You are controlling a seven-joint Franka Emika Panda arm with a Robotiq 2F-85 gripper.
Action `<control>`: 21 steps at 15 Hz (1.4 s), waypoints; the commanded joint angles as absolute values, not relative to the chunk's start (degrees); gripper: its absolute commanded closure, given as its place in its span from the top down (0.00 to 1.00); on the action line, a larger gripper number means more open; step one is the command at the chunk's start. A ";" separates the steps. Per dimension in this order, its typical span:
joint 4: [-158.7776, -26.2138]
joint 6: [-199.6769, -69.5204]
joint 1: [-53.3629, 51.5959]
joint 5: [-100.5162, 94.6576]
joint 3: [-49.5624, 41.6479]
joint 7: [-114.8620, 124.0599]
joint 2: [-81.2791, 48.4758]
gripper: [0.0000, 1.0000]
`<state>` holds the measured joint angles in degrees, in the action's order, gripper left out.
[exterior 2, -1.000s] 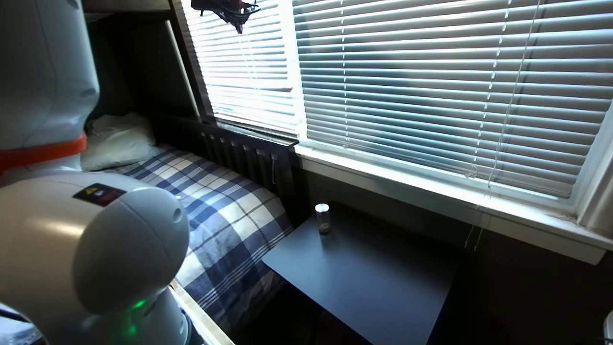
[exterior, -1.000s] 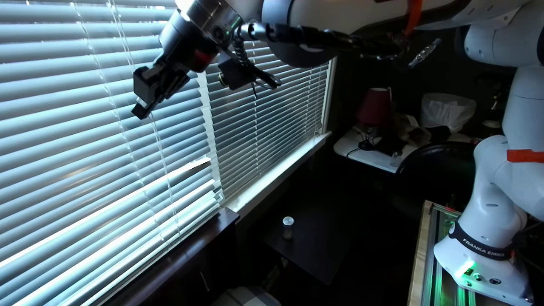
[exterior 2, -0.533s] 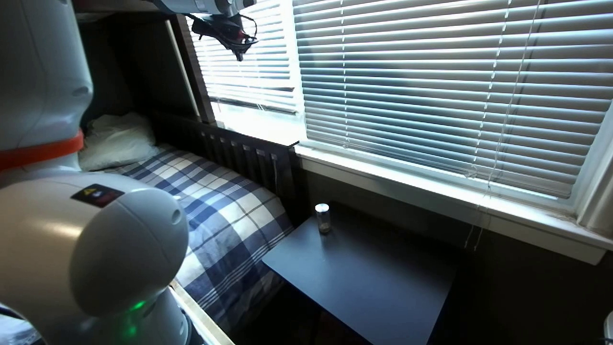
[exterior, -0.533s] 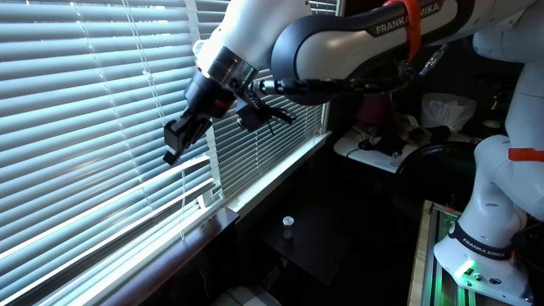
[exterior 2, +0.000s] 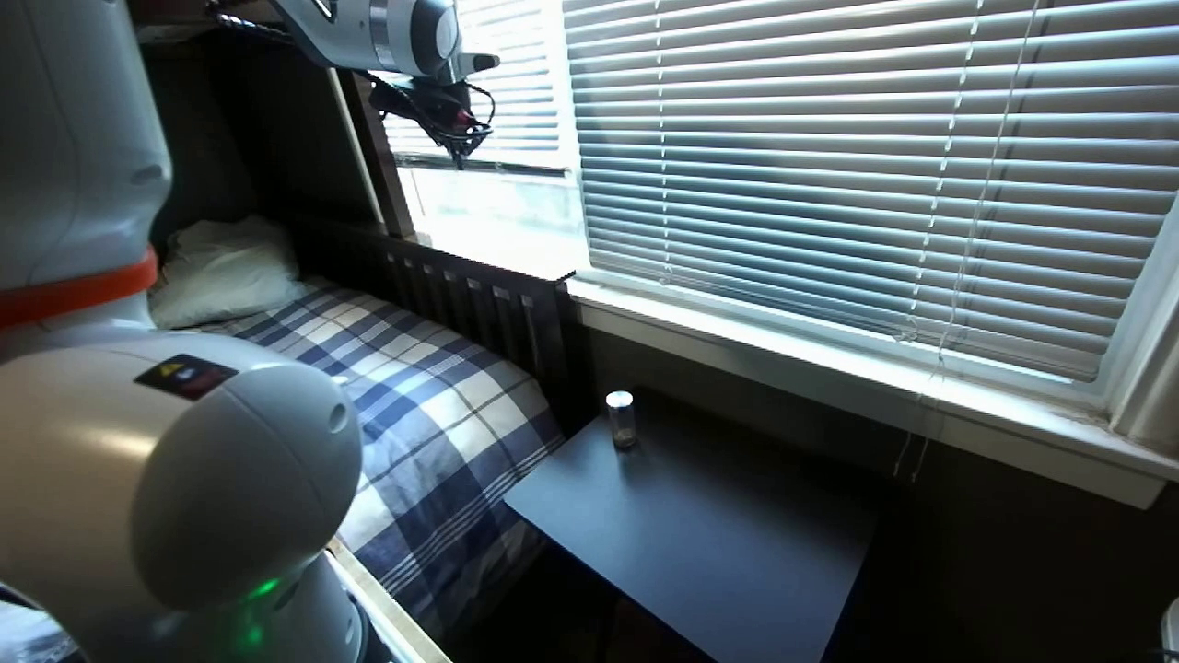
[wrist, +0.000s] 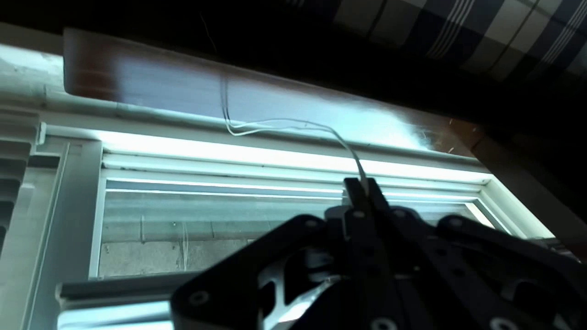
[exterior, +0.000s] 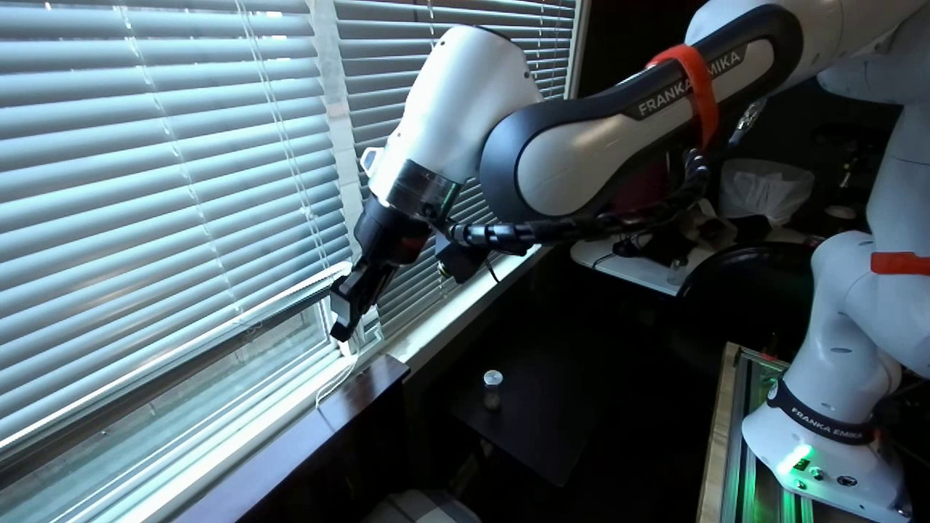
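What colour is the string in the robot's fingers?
White. The string shows best in the wrist view.

daylight glares through the window (exterior 2: pixel 525 207) beyond the desk's (exterior 2: pixel 709 552) shadowed far edge; the hand (wrist: pixel 362 183) looks dark, soft.

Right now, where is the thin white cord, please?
In the wrist view, right of centre, the gripper pinches the cord, which runs leftward over the glossy ledge.

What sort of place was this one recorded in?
Most likely a bedroom: there is a plaid-covered bed with a pale pillow on it, set beside slatted window blinds.
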<state>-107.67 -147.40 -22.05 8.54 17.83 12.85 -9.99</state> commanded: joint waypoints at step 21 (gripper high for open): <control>-104.47 -140.85 -15.35 30.08 22.45 -2.03 -22.95 0.00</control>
<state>-105.45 -144.69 -17.15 26.24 20.77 1.09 -18.27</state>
